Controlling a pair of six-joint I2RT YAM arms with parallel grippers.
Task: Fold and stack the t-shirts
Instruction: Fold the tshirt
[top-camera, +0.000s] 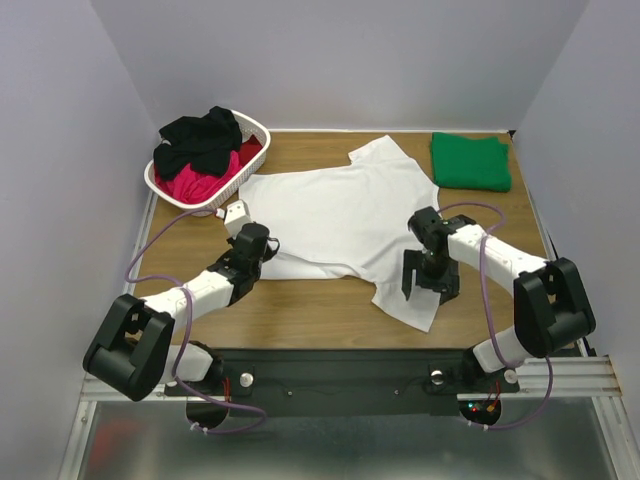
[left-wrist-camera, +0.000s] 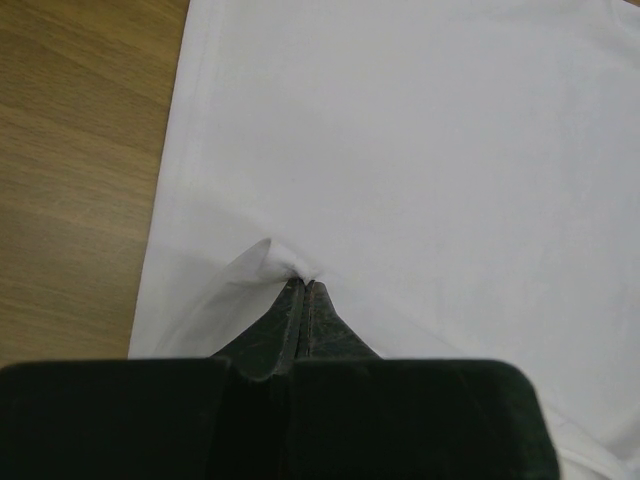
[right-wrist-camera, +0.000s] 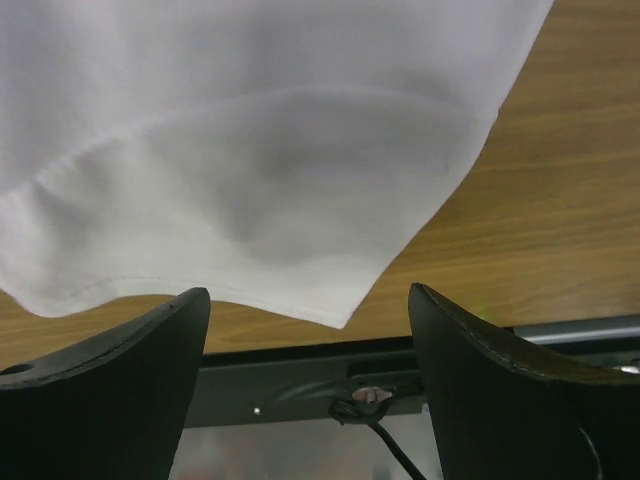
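White t-shirt (top-camera: 340, 215) spread flat mid-table (top-camera: 300, 312); first fold being set up. Left gripper (left-wrist-camera: 303, 288) clamped on a pinch of cloth near its edge; right gripper (right-wrist-camera: 308, 295) apart, straddling the near-right corner. Next, probably: close right, lift both, fold across.

Top external: set high above the near edge of the table (top-camera: 300, 310), looking down and forward. It takes in the whole top, with the near edge at 6 o'clock and the back wall at 12.
Left wrist: sits just behind the left gripper (left-wrist-camera: 303, 287), very close, and looks along the fingers onto the white t-shirt (left-wrist-camera: 420, 150). Wood shows at 9 o'clock.
Right wrist: sits low behind the right gripper (right-wrist-camera: 308, 295), close to the cloth, with the table's near edge at 6 o'clock.
Shared: all three views see the shirt and the wood — the wrist patches lie at 8 and 4 o'clock of the shirt.
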